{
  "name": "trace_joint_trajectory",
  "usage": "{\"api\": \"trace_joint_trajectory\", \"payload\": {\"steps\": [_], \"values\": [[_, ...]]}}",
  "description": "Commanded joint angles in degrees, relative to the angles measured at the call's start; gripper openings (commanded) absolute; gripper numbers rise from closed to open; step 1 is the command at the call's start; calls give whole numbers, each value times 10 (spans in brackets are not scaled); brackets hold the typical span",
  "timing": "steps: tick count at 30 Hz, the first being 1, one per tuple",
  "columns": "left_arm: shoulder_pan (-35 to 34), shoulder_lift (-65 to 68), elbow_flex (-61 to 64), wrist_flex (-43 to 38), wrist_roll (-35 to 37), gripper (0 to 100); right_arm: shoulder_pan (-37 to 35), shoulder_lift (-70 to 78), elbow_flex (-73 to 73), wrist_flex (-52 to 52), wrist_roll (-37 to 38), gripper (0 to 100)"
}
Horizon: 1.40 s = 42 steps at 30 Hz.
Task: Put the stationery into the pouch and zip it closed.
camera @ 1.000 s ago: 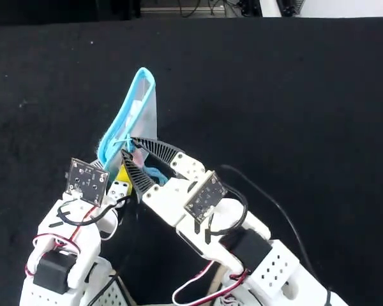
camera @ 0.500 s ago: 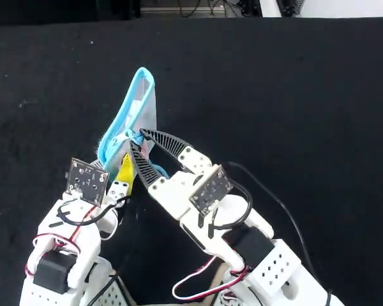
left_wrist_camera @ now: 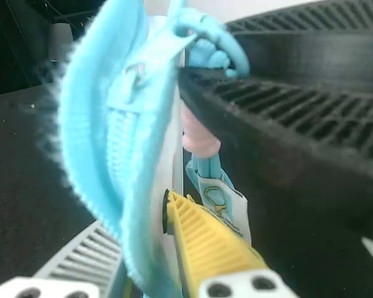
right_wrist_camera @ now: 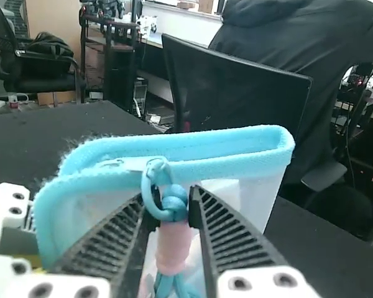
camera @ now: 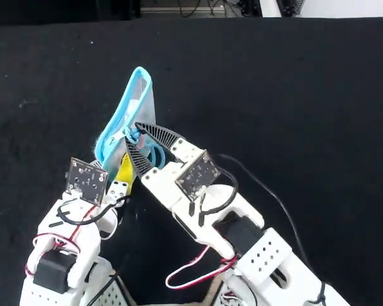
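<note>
Right wrist view shows the right gripper [right_wrist_camera: 171, 195] pinched shut on the zip's pull cord [right_wrist_camera: 170, 245], ready to draw it. The left gripper [left_wrist_camera: 146, 248] clamps the pouch [camera: 131, 111], upright at the table's [camera: 274, 95] 11 o'clock, likely to brace it.

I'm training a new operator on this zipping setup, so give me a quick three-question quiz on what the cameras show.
1. True or false: the right gripper is shut on the zipper cord.
2. Multiple choice: the pouch is A) lying flat, B) standing on edge between the two arms, C) hanging clear of both grippers.
3. Fill in: the left gripper is shut on one end of the ____.

Key: 1 true; 2 B; 3 pouch.
</note>
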Motion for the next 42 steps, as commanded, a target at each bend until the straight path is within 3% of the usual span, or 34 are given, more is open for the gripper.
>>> {"api": "trace_joint_trajectory", "payload": {"steps": [1,17,22,27,32,42], "values": [[-3,4,8,5,6,30,11,-32,-17,-10,-5,81],[-3,4,13,4,6,30,11,-88,2,14,-2,81],[-3,4,13,4,6,30,12,-88,1,11,-4,18],[-3,4,13,4,6,30,67,-95,-7,10,-18,11],[-2,4,13,4,6,30,134,-89,-8,4,-124,11],[52,5,29,4,2,30,207,-89,4,-22,-134,11]]}}
